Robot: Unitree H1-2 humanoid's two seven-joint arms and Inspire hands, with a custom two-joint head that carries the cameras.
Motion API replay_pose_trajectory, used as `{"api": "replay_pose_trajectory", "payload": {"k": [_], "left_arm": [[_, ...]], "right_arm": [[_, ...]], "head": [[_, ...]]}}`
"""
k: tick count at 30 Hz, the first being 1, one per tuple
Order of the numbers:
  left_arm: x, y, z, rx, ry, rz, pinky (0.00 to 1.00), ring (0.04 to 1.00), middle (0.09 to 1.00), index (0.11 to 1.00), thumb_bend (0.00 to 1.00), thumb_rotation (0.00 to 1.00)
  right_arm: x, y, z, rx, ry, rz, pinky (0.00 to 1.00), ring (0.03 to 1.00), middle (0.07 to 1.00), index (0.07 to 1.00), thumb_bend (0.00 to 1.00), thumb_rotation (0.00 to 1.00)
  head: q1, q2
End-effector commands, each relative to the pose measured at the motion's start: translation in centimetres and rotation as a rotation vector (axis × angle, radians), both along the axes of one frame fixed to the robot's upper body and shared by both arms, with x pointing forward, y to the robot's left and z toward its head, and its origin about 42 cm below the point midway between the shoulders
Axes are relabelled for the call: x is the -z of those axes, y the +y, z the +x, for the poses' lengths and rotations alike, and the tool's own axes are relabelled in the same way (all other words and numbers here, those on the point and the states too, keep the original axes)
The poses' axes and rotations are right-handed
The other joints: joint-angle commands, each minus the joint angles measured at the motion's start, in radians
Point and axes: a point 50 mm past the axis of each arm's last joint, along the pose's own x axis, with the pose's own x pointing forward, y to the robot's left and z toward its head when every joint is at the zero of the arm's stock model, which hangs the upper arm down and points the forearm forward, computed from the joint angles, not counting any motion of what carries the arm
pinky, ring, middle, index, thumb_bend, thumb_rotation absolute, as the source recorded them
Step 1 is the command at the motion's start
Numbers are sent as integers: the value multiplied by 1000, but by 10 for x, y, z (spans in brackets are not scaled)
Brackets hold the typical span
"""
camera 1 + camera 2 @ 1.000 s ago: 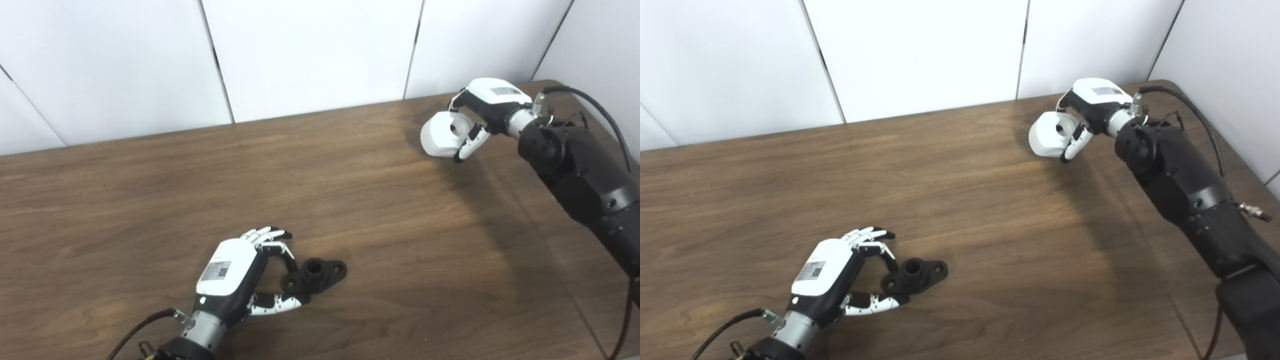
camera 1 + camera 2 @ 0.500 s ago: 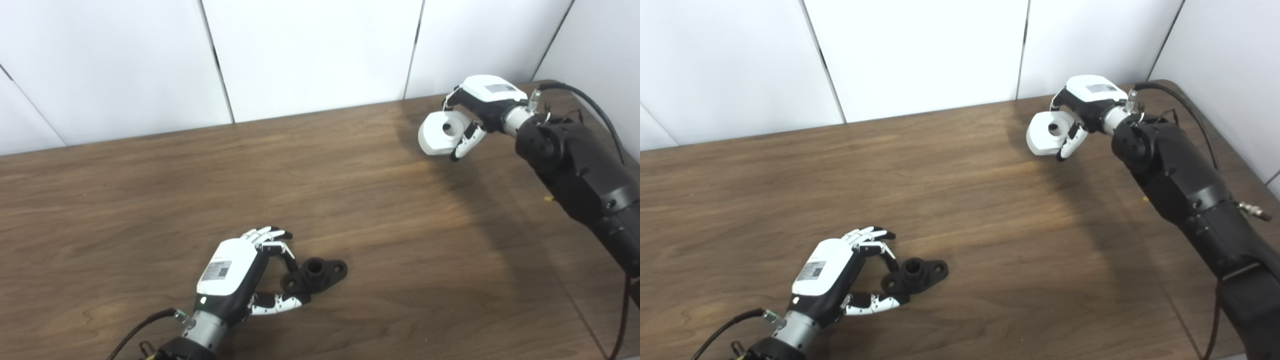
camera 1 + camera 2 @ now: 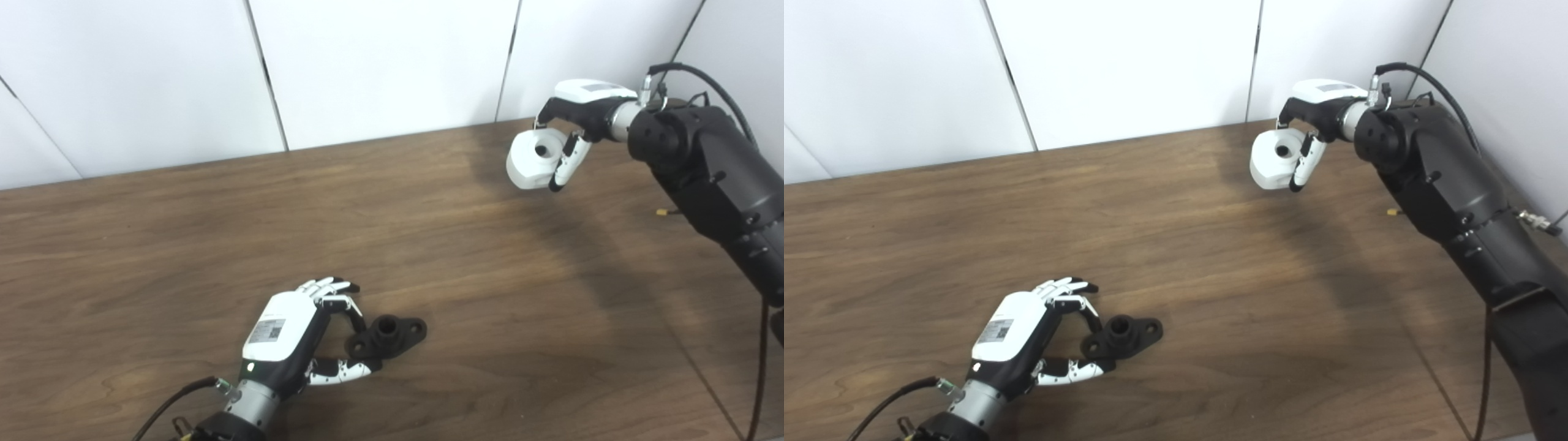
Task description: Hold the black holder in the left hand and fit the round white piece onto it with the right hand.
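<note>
The black holder [image 3: 389,335] lies flat on the wooden table [image 3: 184,233] near the front, its round socket facing up. My left hand [image 3: 288,324] is partly closed on it, with curled fingers [image 3: 343,303] above the holder's left end and the thumb [image 3: 346,370] along its front edge. The holder is not raised. At the far right my right hand [image 3: 582,104] is shut on the round white piece [image 3: 533,160], which hangs above the table with its centre hole facing the camera. A wide stretch of table separates the two hands.
White wall panels [image 3: 380,61] stand just behind the table's back edge, close to the right hand. A small yellowish bit [image 3: 661,212] lies on the table under the right forearm [image 3: 704,165]. The right table edge runs beneath that arm.
My right hand has risen with the white piece and drifted slightly left, its wrist turning. The left hand and the black holder have stayed where they were.
</note>
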Motion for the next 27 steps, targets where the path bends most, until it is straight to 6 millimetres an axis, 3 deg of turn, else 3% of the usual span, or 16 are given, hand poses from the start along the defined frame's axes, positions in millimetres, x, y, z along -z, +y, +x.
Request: {"api": "replay_pose_trajectory", "payload": {"k": [1,5,10,15,19,27], "left_arm": [[14,1,-3,3,71,41,877,881,823,489,513,51],[13,1,-3,5,72,46,880,883,825,489,513,52],[13,1,-3,5,70,43,878,883,825,489,513,51],[13,0,-2,4,76,42,882,886,825,489,513,51],[13,-1,-2,6,70,42,878,881,822,489,513,51],[12,-2,-1,7,71,43,883,884,825,489,512,51]], "right_arm": [[-29,-6,4,18,-72,-22,870,941,822,487,522,133],[-28,-7,4,10,-48,-25,918,900,806,488,521,132],[-28,-8,3,38,-17,-3,817,878,807,487,522,132],[-29,-6,0,58,11,19,865,892,815,486,523,133],[-34,5,-10,22,81,40,854,836,781,485,522,131],[-49,31,-31,-96,78,31,822,820,782,484,523,132]], "head": [[0,6],[0,7],[1,9],[4,11],[8,14],[13,19]]}}
